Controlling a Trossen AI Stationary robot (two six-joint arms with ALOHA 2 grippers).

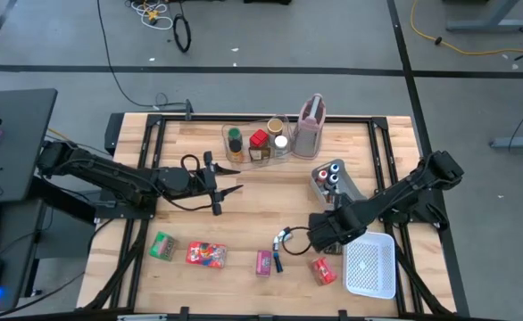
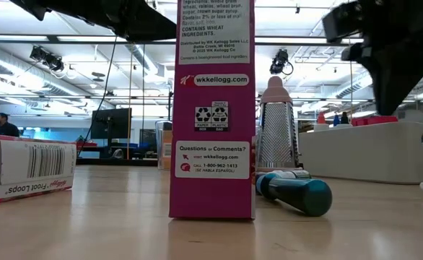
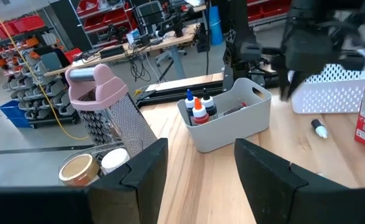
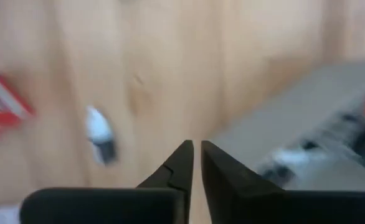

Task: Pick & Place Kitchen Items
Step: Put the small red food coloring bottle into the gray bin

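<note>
Looks like the next pick is the small white-capped bottle [image 4: 100, 140], lying on its side on the bare wood just beside the pink packet [image 1: 263, 262], near the front edge of the table. Right gripper [image 4: 197, 146] hovering over the wood between that bottle and the grey bin [image 4: 307, 134], fingers pinched nearly together with nothing in them. So, no grab yet.

Tips for doing it cleanly:
- Open the fingers wide first, before dropping down.
- Swing over the bottle and turn the wrist so the fingers straddle its narrow body, not its length.
- Come down straight and low, since a round thing lying flat probably rolls if nudged from one side.
- Watch the pink packet right next to it, easy to clip or drag along.
- Close gently around the middle, then lift straight up before heading for the white mesh basket [image 1: 370, 266], probably the drop spot but can't say for sure.

Left gripper [image 3: 198, 155] parked mid-table with fingers about half open, empty, pointing toward the grey bin and the grater [image 3: 111, 118]. Best left there, well out of the way.
</note>
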